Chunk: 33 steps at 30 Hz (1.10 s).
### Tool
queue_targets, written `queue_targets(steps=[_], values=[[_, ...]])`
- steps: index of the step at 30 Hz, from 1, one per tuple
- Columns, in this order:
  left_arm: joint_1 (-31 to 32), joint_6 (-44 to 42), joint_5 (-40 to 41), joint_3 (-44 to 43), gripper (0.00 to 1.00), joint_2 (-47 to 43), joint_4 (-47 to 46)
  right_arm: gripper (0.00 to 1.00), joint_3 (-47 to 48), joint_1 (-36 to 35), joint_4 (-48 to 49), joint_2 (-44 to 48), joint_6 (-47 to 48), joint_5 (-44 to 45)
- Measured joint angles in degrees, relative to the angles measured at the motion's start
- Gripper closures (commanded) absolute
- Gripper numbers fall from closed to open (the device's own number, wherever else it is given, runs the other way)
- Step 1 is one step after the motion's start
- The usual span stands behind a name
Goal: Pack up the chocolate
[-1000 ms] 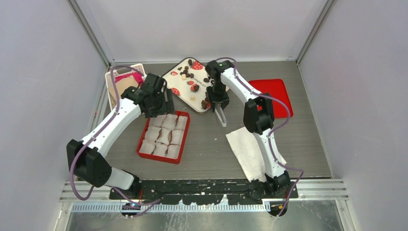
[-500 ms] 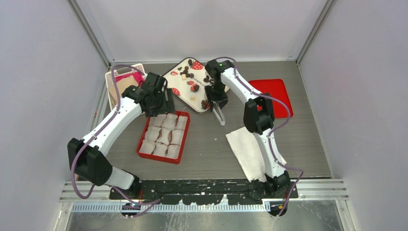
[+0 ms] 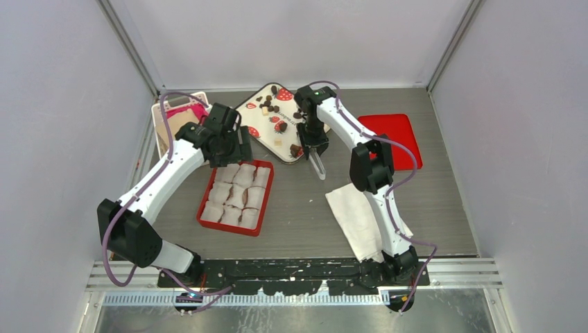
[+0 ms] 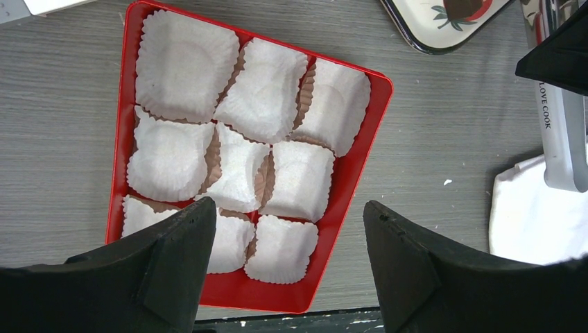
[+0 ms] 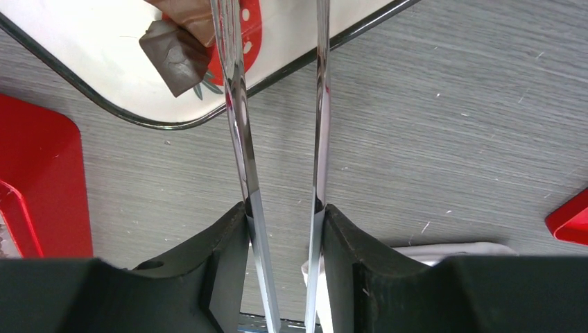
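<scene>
One arm [image 3: 343, 121] bent beside chocolate [image 5: 175, 57]

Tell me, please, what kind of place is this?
Probably a robot test cell, not a kitchen: plain walls enclose the table, the left arm and right arm are bolted at its near edge, and chocolate lies staged on a plate beside a tray of paper cups.

Left arm [image 3: 166, 173] reached forward and inward, wrist tilted off straight down, left gripper [image 4: 288, 211] spread wide, right arm [image 3: 367, 166] stretched far forward, wrist bent back toward the bases, right gripper [image 5: 284, 222] clamped on metal tongs [image 5: 239, 139].
</scene>
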State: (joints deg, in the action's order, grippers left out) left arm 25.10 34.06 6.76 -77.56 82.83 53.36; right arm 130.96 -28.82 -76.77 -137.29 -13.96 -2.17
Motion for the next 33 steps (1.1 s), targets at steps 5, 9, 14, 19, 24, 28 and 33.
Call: queue_targets(steps=[5,9,14,19,24,28,33], values=[[0.0,0.0,0.0,0.0,0.22,0.0,0.0,0.55,-0.2,0.0,-0.1,0.0,-0.1,0.7],[0.0,0.0,-0.2,0.0,0.22,0.0,0.0,0.53,-0.6,0.0,0.0,0.0,0.1,0.2],[0.0,0.0,-0.4,0.0,0.22,0.0,0.0,0.53,-1.5,-0.2,-0.1,0.0,0.3,-0.8],[0.0,0.0,-0.7,0.0,0.22,0.4,0.0,0.56,-1.9,-0.4,-0.2,0.0,0.3,-0.4],[0.0,0.0,-0.8,0.0,0.22,0.6,0.0,0.63,-1.3,-0.5,-0.7,-0.3,0.3,0.6],[0.0,0.0,-0.8,0.0,0.22,0.6,0.0,0.74,-1.2,-0.5,-0.7,-0.4,0.3,0.9],[0.0,0.0,-0.8,0.0,0.22,0.6,0.0,0.88,-1.2,-0.5,-0.7,-0.3,0.3,0.8]])
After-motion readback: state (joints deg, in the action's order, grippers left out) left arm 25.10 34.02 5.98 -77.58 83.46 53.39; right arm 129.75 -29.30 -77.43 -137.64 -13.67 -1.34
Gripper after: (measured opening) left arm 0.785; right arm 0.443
